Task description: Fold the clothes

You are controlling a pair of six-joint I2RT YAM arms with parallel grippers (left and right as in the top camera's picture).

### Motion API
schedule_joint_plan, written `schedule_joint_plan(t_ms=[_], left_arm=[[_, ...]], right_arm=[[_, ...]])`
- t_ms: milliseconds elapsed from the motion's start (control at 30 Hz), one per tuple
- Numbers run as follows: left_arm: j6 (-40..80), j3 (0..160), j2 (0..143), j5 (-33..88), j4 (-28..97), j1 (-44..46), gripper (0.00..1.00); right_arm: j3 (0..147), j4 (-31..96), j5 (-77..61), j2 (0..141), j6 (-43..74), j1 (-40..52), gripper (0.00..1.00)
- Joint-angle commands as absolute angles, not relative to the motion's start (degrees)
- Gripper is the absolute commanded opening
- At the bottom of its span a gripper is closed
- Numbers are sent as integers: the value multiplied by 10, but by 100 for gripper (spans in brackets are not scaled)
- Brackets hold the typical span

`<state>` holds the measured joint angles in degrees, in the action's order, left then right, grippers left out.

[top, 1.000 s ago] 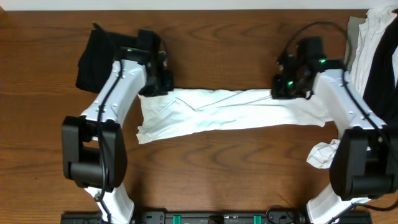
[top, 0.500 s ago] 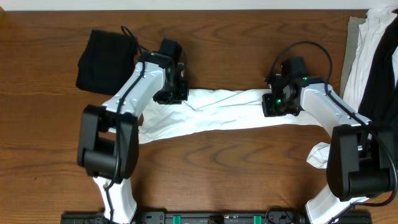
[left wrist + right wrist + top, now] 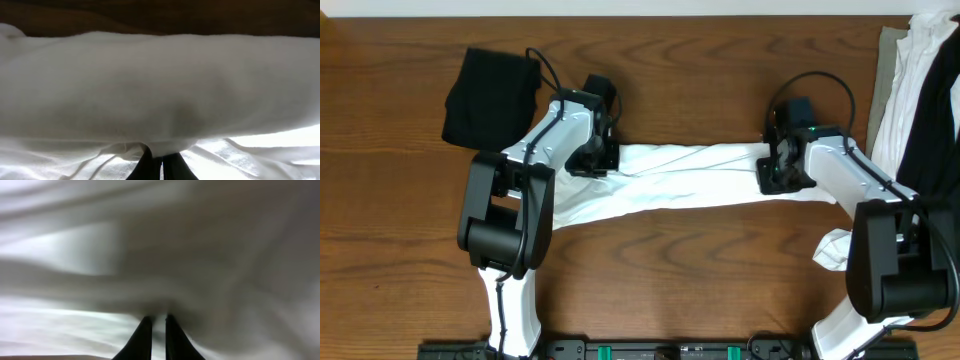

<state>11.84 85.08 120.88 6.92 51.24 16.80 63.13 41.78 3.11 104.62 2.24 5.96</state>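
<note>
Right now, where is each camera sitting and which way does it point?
Overhead: above the table, looking straight down at the shirt; left arm and right arm both show.
Left wrist: on the left arm, facing along its jaws into the shirt; only dark fingertips show.
Right wrist: on the right arm, likewise; only fingertips show.
Shared: all three see the white shirt.
</note>
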Motion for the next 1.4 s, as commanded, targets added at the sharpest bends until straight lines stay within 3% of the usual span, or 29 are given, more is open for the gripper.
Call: schedule_joint_plan(t_ms=[0, 500, 933, 1367], left_arm=[[126, 846, 1224, 21, 516, 153, 6], [167, 862, 1135, 25, 518, 148, 6], [232, 835, 1087, 25, 638, 142, 6], [258, 729, 1087, 19, 568, 142, 8]], right_arm=[[628, 419, 69, 1049, 32, 41, 10], [628, 401, 70, 1049, 47, -15, 9], [628, 396, 70, 1049, 47, -15, 10], [628, 396, 64, 1049, 47, -15, 11]])
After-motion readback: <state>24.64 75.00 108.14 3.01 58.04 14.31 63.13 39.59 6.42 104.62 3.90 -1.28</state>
